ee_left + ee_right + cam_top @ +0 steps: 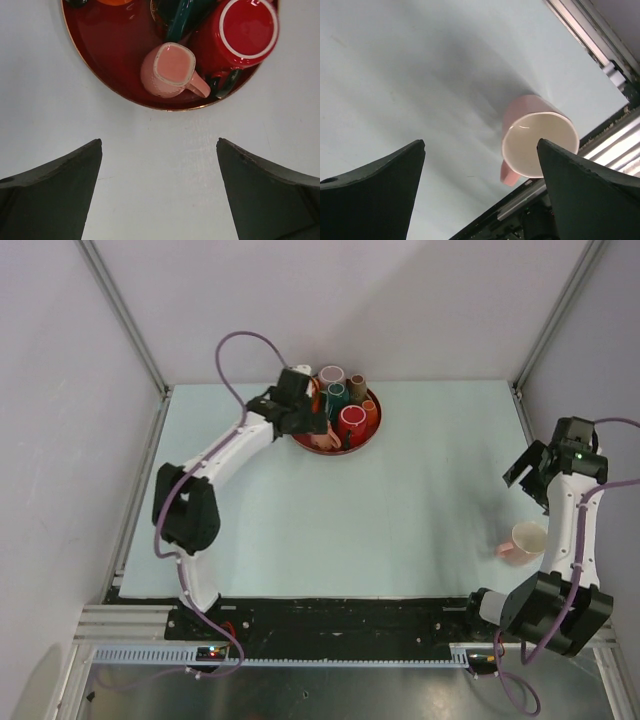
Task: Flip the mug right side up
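The pale pink glazed ceramic mug (524,540) stood mouth up, well away from the round glossy red tray (378,412), out toward the near right corner of the matte, pale blue-white tabletop (350,520). Its cream interior faced up in the right wrist view, the rim a clean circle and the handle a small pink loop on the side turned toward the middle of the table. It sat close to that edge, with the metal rail just beyond it. On its tray side lay a wide, bare stretch of table.

The right gripper (528,480) hung above the table on the tray side of the mug and apart from it. Its dark wedge-shaped fingers (380,190) were spread wide and held nothing.

The left gripper (305,423) hovered at the tray's near left rim, its jaws also spread wide and empty. Flat table showed between them.

The tray lay near the far wall and was crowded. A small pink mug with a squarish base (172,70) stood upside down just inside the rim. Beside it was an upside-down shiny red mug with a white ring on its base, and a dark teal mug (337,395) stood behind them.
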Robot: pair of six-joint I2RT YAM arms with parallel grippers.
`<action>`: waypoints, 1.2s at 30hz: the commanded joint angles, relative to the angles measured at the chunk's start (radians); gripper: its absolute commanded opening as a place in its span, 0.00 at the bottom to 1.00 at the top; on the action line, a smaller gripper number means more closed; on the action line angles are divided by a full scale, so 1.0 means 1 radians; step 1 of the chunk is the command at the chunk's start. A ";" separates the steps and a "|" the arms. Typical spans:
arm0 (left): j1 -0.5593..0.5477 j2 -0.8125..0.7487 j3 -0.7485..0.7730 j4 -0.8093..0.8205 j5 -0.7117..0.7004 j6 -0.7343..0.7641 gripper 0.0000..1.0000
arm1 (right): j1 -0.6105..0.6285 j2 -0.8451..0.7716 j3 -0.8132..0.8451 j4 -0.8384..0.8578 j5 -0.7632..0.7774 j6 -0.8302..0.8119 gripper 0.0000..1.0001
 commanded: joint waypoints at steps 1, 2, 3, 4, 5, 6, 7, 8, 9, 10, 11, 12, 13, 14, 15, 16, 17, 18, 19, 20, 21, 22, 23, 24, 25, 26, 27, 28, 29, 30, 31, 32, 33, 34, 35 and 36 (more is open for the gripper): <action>-0.089 0.104 0.056 0.053 -0.279 -0.172 1.00 | 0.087 -0.021 0.039 0.028 0.028 -0.023 0.99; -0.109 0.130 0.078 0.050 -0.304 -0.178 1.00 | 0.103 -0.016 0.040 0.034 0.020 -0.027 1.00; -0.122 0.164 0.097 0.044 -0.329 -0.192 1.00 | 0.120 -0.013 0.039 0.038 0.005 -0.029 1.00; -0.129 0.190 0.126 0.028 -0.347 -0.208 1.00 | 0.131 -0.009 0.039 0.039 -0.007 -0.032 1.00; -0.131 0.226 0.163 0.015 -0.359 -0.221 1.00 | 0.143 -0.007 0.039 0.041 -0.025 -0.036 1.00; -0.131 0.254 0.191 0.000 -0.373 -0.227 1.00 | 0.153 -0.007 0.039 0.042 -0.039 -0.045 1.00; -0.131 0.288 0.222 -0.009 -0.386 -0.231 1.00 | 0.167 -0.007 0.039 0.045 -0.052 -0.051 0.99; -0.131 0.316 0.245 -0.014 -0.404 -0.231 1.00 | 0.185 -0.013 0.039 0.049 -0.057 -0.061 0.99; -0.131 0.344 0.272 -0.017 -0.415 -0.229 0.99 | 0.199 -0.022 0.039 0.051 -0.056 -0.067 0.99; -0.131 0.370 0.296 -0.019 -0.422 -0.227 0.99 | 0.214 -0.030 0.040 0.051 -0.054 -0.073 0.99; -0.131 0.388 0.318 -0.020 -0.423 -0.227 0.98 | 0.224 -0.042 0.040 0.051 -0.052 -0.077 1.00; -0.131 0.403 0.333 -0.021 -0.422 -0.231 0.97 | 0.233 -0.051 0.040 0.047 -0.051 -0.080 0.99; -0.131 0.412 0.344 -0.022 -0.419 -0.235 0.97 | 0.237 -0.065 0.040 0.043 -0.054 -0.081 0.99; -0.129 0.419 0.351 -0.023 -0.413 -0.241 0.95 | 0.240 -0.075 0.040 0.037 -0.056 -0.084 1.00; -0.127 0.423 0.357 -0.023 -0.407 -0.246 0.94 | 0.242 -0.087 0.040 0.032 -0.058 -0.087 1.00; -0.125 0.427 0.359 -0.024 -0.401 -0.250 0.93 | 0.242 -0.097 0.040 0.026 -0.057 -0.090 1.00; -0.123 0.430 0.359 -0.025 -0.396 -0.253 0.91 | 0.242 -0.108 0.040 0.022 -0.053 -0.092 0.99; -0.119 0.433 0.358 -0.028 -0.390 -0.256 0.89 | 0.243 -0.117 0.040 0.020 -0.051 -0.094 0.99; -0.118 0.434 0.352 -0.030 -0.381 -0.258 0.86 | 0.243 -0.125 0.040 0.020 -0.052 -0.096 0.99; -0.115 0.433 0.342 -0.034 -0.374 -0.264 0.81 | 0.243 -0.130 0.040 0.021 -0.053 -0.098 0.99; -0.111 0.428 0.321 -0.038 -0.367 -0.272 0.77 | 0.242 -0.134 0.041 0.022 -0.054 -0.097 1.00; -0.105 0.420 0.295 -0.039 -0.361 -0.278 0.72 | 0.242 -0.135 0.042 0.023 -0.056 -0.098 0.99; -0.099 0.414 0.275 -0.041 -0.356 -0.280 0.69 | 0.242 -0.134 0.043 0.026 -0.059 -0.098 0.99; -0.093 0.406 0.257 -0.041 -0.354 -0.281 0.64 | 0.243 -0.132 0.044 0.029 -0.067 -0.097 1.00; -0.088 0.401 0.245 -0.041 -0.350 -0.280 0.60 | 0.243 -0.130 0.046 0.032 -0.073 -0.094 0.99; -0.081 0.398 0.234 -0.041 -0.347 -0.280 0.56 | 0.244 -0.124 0.048 0.035 -0.084 -0.091 0.99; -0.076 0.394 0.227 -0.041 -0.340 -0.279 0.54 | 0.246 -0.120 0.051 0.039 -0.092 -0.088 1.00; -0.070 0.393 0.220 -0.041 -0.334 -0.278 0.52 | 0.248 -0.115 0.053 0.041 -0.101 -0.085 0.99; -0.066 0.391 0.217 -0.042 -0.330 -0.277 0.49 | 0.253 -0.111 0.057 0.046 -0.108 -0.083 0.99; -0.062 0.391 0.216 -0.041 -0.329 -0.273 0.48 | 0.257 -0.105 0.059 0.048 -0.112 -0.083 0.99; -0.059 0.394 0.217 -0.041 -0.329 -0.269 0.44 | 0.263 -0.101 0.062 0.051 -0.114 -0.083 0.99; -0.055 0.399 0.224 -0.041 -0.321 -0.261 0.41 | 0.266 -0.099 0.065 0.052 -0.115 -0.084 0.99; -0.052 0.404 0.230 -0.041 -0.312 -0.250 0.35 | 0.270 -0.096 0.067 0.054 -0.116 -0.083 0.99; -0.049 0.408 0.232 -0.041 -0.298 -0.244 0.32 | 0.272 -0.094 0.068 0.054 -0.116 -0.083 0.99; -0.046 0.407 0.230 -0.041 -0.287 -0.241 0.29 | 0.275 -0.092 0.069 0.054 -0.118 -0.084 0.99; -0.044 0.404 0.219 -0.041 -0.276 -0.240 0.28 | 0.277 -0.092 0.070 0.054 -0.118 -0.084 0.99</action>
